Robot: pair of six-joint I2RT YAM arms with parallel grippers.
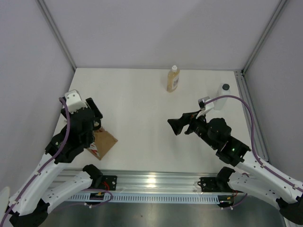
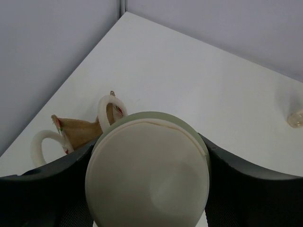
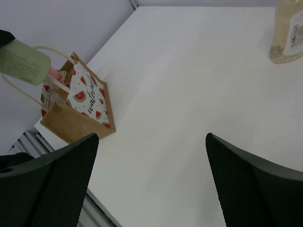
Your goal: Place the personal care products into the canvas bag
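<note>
My left gripper [image 2: 149, 177] is shut on the olive-green bottle [image 2: 147, 170], whose round pale end fills the left wrist view. The right wrist view shows this bottle [image 3: 23, 60] hanging just above the mouth of the canvas bag [image 3: 75, 120]. The bag [image 1: 103, 142] stands at the table's front left, its cream handles [image 2: 107, 111] upright, and a pink cap [image 3: 55, 74] shows inside it. The amber bottle [image 1: 173, 79] stands at the back centre. The white bottle with a dark cap [image 1: 222, 92] is at the back right. My right gripper [image 1: 176, 126] hovers open and holds nothing over mid-table.
Grey walls and aluminium frame posts [image 1: 57, 33] close in the table on three sides. A metal rail [image 1: 156, 182] runs along the near edge by the arm bases. The bag sits close to the left wall and front edge.
</note>
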